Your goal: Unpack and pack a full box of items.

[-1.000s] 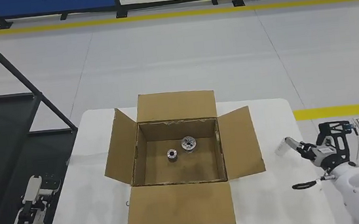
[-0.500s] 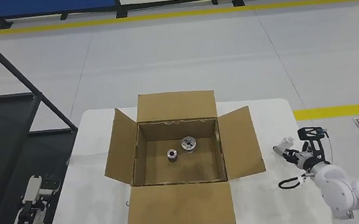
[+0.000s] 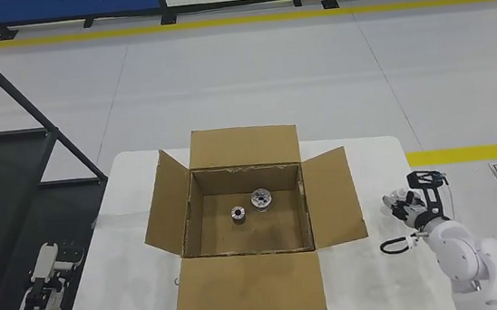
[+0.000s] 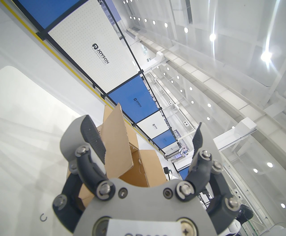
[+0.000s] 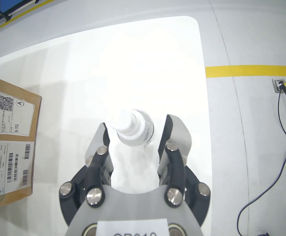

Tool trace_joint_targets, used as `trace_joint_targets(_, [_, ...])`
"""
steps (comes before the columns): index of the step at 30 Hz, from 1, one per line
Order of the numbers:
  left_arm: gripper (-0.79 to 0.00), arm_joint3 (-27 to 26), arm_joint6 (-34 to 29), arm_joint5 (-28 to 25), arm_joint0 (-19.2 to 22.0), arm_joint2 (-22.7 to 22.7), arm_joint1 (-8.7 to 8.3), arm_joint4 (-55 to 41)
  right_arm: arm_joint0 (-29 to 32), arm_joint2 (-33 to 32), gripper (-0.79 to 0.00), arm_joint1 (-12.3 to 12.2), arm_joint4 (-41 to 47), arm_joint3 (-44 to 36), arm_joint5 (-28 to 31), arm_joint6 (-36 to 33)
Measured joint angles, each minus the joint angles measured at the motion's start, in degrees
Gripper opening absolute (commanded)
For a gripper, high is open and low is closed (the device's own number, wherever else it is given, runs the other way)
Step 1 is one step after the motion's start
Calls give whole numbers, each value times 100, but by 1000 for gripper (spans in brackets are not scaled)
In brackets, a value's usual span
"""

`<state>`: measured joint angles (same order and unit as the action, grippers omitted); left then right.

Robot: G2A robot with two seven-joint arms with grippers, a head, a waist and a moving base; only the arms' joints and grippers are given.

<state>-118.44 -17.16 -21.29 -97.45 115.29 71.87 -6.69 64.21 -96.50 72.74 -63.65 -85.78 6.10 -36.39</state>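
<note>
1. Top view: the box [image 3: 330,196] is seen open in the middle of the bench [image 3: 380,273]. All four flaps are folded outward, so the inside can be reached from above. A larger metal part [image 3: 261,198] is left on its floor just beside a smaller metal part [image 3: 237,213], both toward the far wall. The right end effector [image 3: 406,202] is placed over the bench to the right of the box, near the right flap but apart from it.

2. Left wrist view: the left end effector [image 4: 142,124] is pointed up toward the hall ceiling, fingers wide apart, nothing held. The box flaps are seen beyond it, well apart. It is judged to be parked clear so the box opening is left free for the other arm.

3. Right wrist view: a spray bottle [image 5: 134,131] is stood upright on the bench, cap up, outside the box and near its labelled flap. The right end effector's fingers are spread, one on each side of the bottle, not clamped on it. This straddle from the side is judged to suit an upright bottle, since its body can be taken evenly. Whether the bottle is being unpacked or repacked cannot be told. With one item out and two parts inside, the task is judged partway. A light, narrow bottle could be tipped if one finger touches first.
</note>
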Motion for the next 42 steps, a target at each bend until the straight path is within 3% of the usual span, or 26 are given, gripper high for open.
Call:
trace_joint_targets(7, [0, 0, 0, 0, 0, 0, 0, 0, 326, -257, -785, -33, 393, -704, -6, 275])
trace_joint_targets(16, [0, 0, 0, 0, 0, 0, 0, 0, 1052, -571, -785, -41, 1150, -2635, -103, 553])
trace_joint_targets(25, [0, 0, 0, 0, 0, 0, 0, 0, 1312, 26, -785, -56, 1352, -4148, 331, 466])
trace_joint_targets(33, [0, 0, 0, 0, 0, 0, 0, 0, 544, 1458, -785, -62, 910, -4263, 692, -273])
trace_joint_targets(42, [0, 0, 0, 0, 0, 0, 0, 0, -1287, 3612, -785, 162, 157, -2690, 259, -1549])
